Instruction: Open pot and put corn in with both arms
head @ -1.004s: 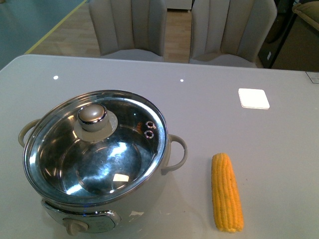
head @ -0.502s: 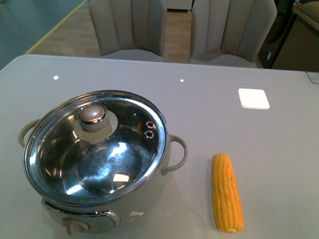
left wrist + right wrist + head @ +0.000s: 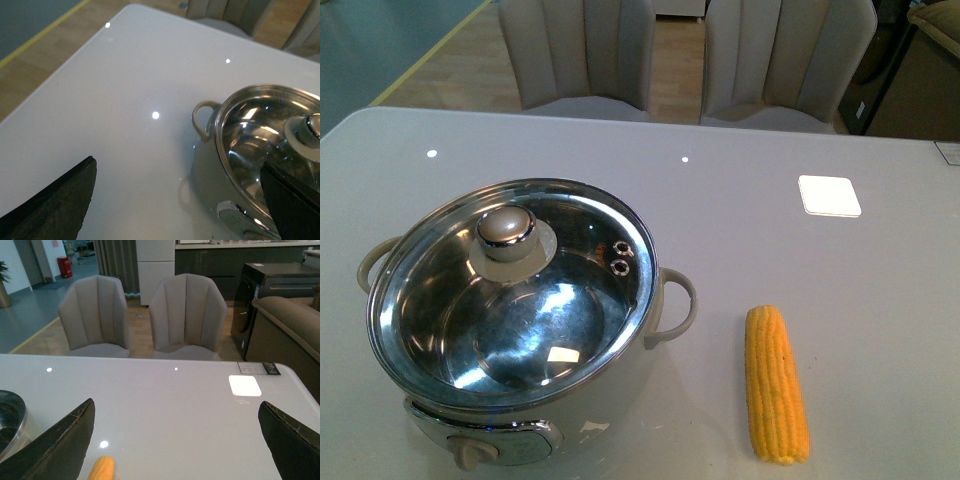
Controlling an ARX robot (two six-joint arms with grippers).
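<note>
- Two things of the task sit on the white table (image 3: 770,190) in the front view: the pot (image 3: 615,400) in the lower left of the frame and the corn (image 3: 776,385) in the lower right, well apart from each other.
- Pot's glass lid (image 3: 520,310) is on, seated in the steel rim, with the lid knob (image 3: 506,230) toward the upper left of the lid.
- One loop handle (image 3: 678,305) points toward the corn; the control knob (image 3: 470,455) sits at the bottom edge of the frame.
- Corn lies flat on the table, lengthwise up and down the frame, touching nothing else.
- Neither arm shows in the front view.
- Left gripper (image 3: 177,162) hangs over the table beside the pot; its black fingers (image 3: 55,205) stand wide apart with nothing between them and touch neither pot nor lid.
- Right gripper (image 3: 176,404) is likewise spread wide and holds nothing; its fingers (image 3: 60,440) frame bare table, with one end of the corn showing near one finger.
- Two grey chairs (image 3: 577,50) stand behind the table across the top of the front view.
- A bright white square (image 3: 829,196) lies on the table in the upper right.
</note>
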